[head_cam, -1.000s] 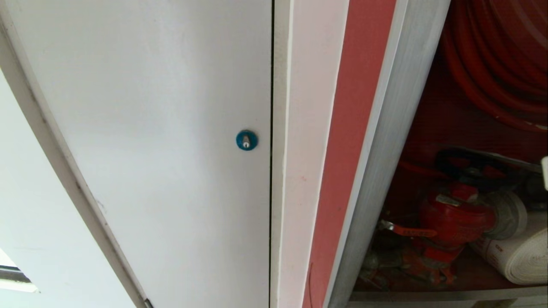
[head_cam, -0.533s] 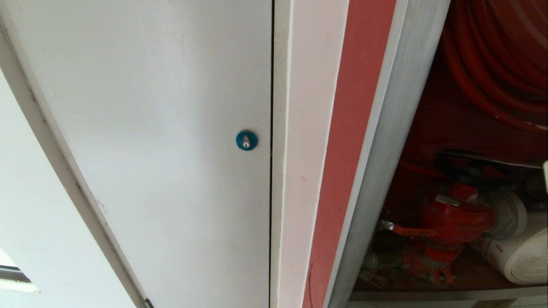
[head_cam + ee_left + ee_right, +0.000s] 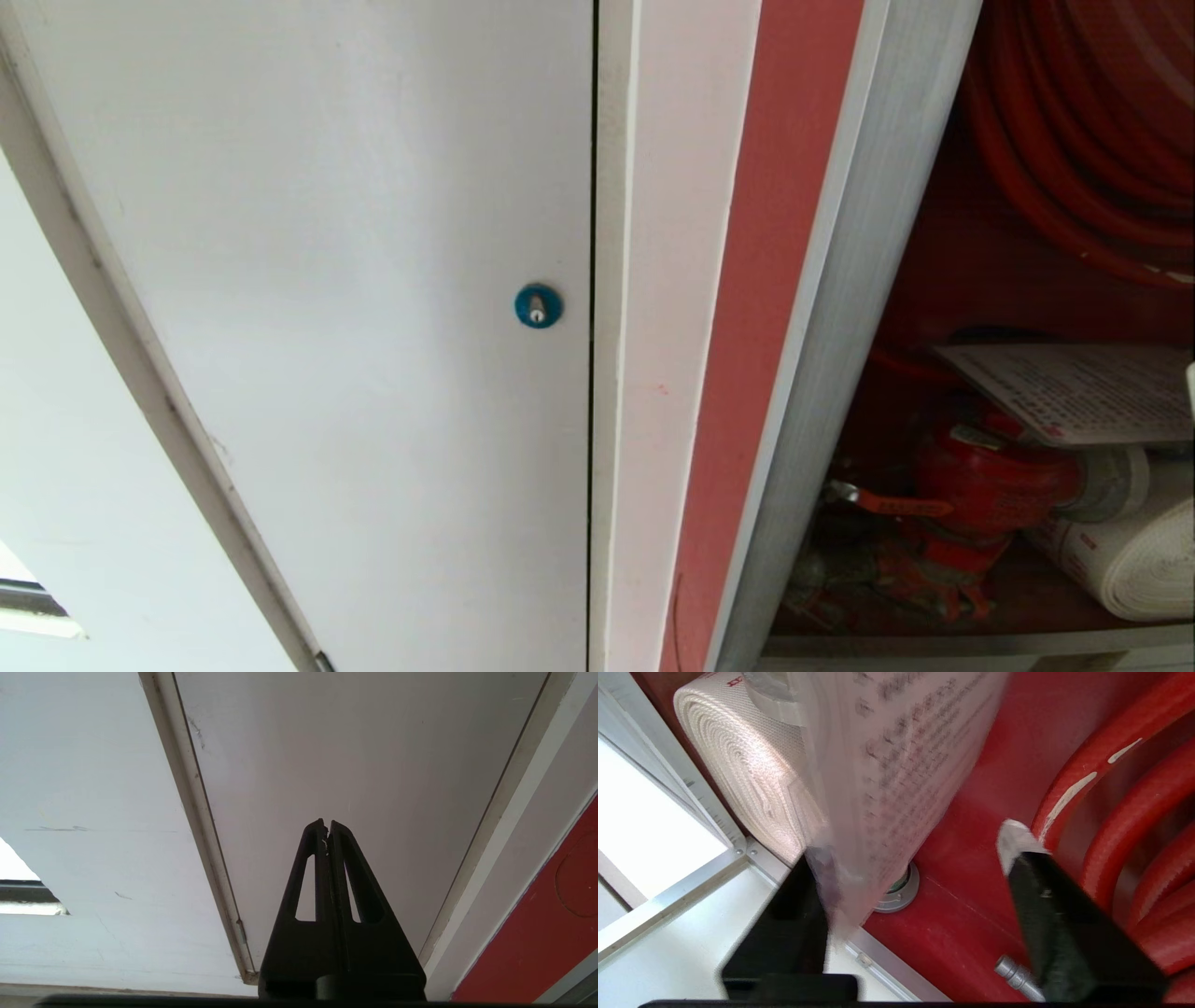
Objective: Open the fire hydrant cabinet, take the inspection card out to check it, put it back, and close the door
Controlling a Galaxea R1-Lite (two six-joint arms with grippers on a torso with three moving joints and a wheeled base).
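The fire hydrant cabinet (image 3: 840,308) stands open, red inside, with the red valve (image 3: 990,481) low in it. The inspection card (image 3: 1083,387), pale with fine print, lies tilted over the valve. In the right wrist view the card (image 3: 896,765) is blurred and its edge hangs by one finger. My right gripper (image 3: 910,847) is open inside the cabinet, its jaws wide apart and gripping nothing. My left gripper (image 3: 327,826) is shut and empty, facing a white panel. The white door with the blue lock is in view.
A red hose reel (image 3: 1092,140) fills the cabinet's upper part and a white rolled hose (image 3: 1139,560) lies at its lower right. Left of the cabinet is a white door with a blue lock (image 3: 538,306). A silver nozzle (image 3: 1015,970) sits near my right finger.
In the head view the card showed only as a thin edge above the valve. Now its printed face shows, lying across the valve.
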